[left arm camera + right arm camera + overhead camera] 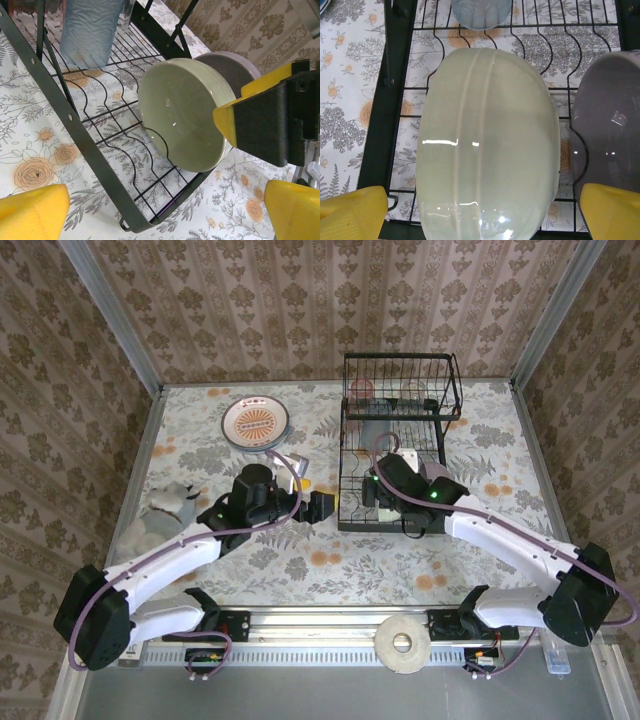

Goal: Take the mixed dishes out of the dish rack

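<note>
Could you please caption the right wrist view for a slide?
Open right gripper above cream-green bowl, lilac bowl alongside, in the dish rack.

Lilac bowl (607,125) close beside cream-green bowl (485,145)

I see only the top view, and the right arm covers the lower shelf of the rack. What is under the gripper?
Observer: A green bowl stands on edge in the rack, below the right gripper.
Operator: Is anything beside it?
Observer: A lilac bowl, also on edge, close beside it.
Operator: Are the jaws closed on something?
Observer: No, they are open wide and hold nothing.
</note>
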